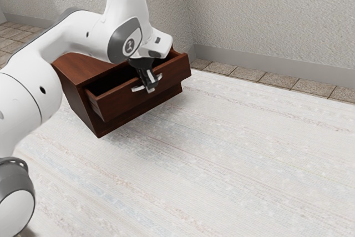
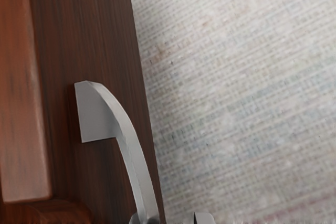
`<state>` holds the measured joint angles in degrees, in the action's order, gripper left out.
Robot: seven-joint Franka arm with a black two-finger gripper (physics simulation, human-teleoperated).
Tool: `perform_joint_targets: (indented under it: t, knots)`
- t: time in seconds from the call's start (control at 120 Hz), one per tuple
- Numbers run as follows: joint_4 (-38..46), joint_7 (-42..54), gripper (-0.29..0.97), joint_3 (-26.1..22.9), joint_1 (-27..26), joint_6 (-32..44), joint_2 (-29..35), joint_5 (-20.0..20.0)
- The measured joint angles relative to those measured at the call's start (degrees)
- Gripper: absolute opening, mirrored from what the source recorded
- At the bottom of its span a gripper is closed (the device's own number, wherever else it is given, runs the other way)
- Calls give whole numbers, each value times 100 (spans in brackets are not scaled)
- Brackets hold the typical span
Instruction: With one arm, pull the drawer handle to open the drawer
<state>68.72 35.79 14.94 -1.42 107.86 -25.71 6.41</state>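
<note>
Dark reddish-brown wooden cabinet (image 1: 75, 73) sits on the pale woven-textured rug (image 1: 233, 148), near the back corner by the tiled floor strip (image 1: 277, 79). Its single matching wooden drawer (image 1: 119, 95) stands partly out of the body, with an open gap along its top edge, so the task looks underway, not finished. The grey curved bar handle (image 1: 137, 87) is on the drawer front, and its long axis runs along that front, rising toward the exterior view's right. The white Franka arm (image 1: 66, 43) comes over the cabinet from the exterior view's left, and its black two-finger tool (image 1: 148, 84) points down right at the handle's middle, straddling the bar. The tool reads as open around the grey curved bar handle. Key relation: the handle is between the tips but offset toward the cabinet-side finger, so the pull should go straight out from the cabinet face, square to the bar's long axis, roughly toward the exterior view's lower right. In the wrist view the handle (image 2: 118, 124) arcs off the drawer front (image 2: 79, 35) and gets cut at the frame edge, so the contact itself is hard to make out. The drawer's inside is mostly behind the arm's hand, and the remaining travel cannot be judged.
</note>
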Motion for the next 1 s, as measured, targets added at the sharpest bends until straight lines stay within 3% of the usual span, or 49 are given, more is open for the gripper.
perform_joint_targets:
  t: [0.367,0.8,1.0]
  knots:
    - [455,-50,5,-31,-144,46,303,-13]
    - [526,-56,-6,25,-317,34,420,-178]
    - [650,-60,0,2,-373,34,529,-220]
